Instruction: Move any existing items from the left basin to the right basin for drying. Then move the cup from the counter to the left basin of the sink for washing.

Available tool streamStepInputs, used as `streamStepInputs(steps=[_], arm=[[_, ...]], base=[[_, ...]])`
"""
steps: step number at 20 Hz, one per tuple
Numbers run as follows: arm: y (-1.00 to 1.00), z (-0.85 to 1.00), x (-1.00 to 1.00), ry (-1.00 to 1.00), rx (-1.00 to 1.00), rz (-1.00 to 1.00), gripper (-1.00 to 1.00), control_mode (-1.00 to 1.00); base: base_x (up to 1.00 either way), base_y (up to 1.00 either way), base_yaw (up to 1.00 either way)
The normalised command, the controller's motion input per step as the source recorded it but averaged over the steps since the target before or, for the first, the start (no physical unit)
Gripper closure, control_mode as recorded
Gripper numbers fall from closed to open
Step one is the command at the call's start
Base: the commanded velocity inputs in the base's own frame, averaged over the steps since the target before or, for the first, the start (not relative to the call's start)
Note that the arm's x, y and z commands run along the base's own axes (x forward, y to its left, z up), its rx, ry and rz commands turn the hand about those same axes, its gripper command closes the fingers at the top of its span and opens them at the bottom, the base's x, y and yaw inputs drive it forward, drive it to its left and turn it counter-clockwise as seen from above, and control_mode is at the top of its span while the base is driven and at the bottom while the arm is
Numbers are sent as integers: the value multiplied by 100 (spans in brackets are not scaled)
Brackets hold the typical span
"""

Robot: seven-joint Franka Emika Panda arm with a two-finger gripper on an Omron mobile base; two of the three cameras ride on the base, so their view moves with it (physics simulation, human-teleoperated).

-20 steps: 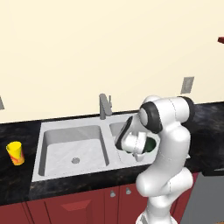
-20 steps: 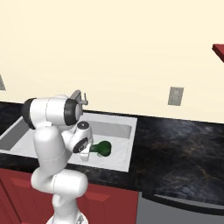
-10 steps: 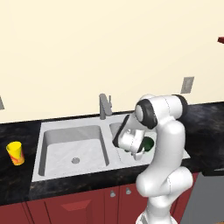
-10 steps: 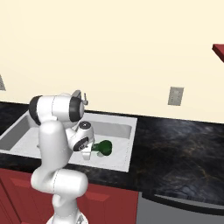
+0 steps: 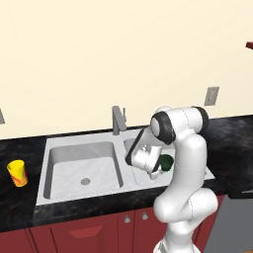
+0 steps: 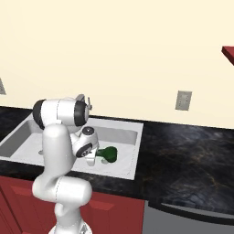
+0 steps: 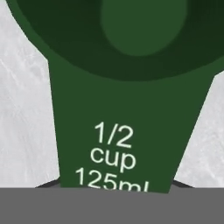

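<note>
Reaching down over the right basin (image 5: 141, 148) of the sink (image 5: 47, 173), the white arm carries a green measuring scoop (image 6: 109, 154), whose round head shows beside the gripper (image 5: 155, 174) in the left base view and juts out toward the basin's right side in the right base view. Whether the scoop touches the basin floor cannot be told from either base view. The hand view alone gives the close detail: the scoop's tapering handle (image 7: 124, 131) runs up the middle of the frame with white lettering reading "1/2 cup 125ml", its dark bowl at the top, and pale grey steel on either side; the two dark finger tips just peek out at the handle's lower edges, so the jaws stand half-closed about the handle, gripping it. The left base view shows the left basin (image 5: 84, 165), with a round drain in its floor, and alone shows the yellow cup (image 5: 17, 173) standing upright on the black counter (image 5: 20, 197), well apart from the sink on its left. The faucet (image 5: 117, 120) rises behind the divider between the basins. The right base view shows the long stretch of counter to the right of the sink and a wall outlet (image 6: 183, 100) above it.
</note>
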Motion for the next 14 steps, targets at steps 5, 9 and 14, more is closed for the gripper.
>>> streamStepInputs(steps=[5,9,14], arm=[[0,-1,0,-8,0,0,-100,-100],[0,0,0,-9,0,0,-100,-100],[0,0,0,-6,0,0,-100,-100]], base=[[0,0,0],[0,0,0],[0,0,0]])
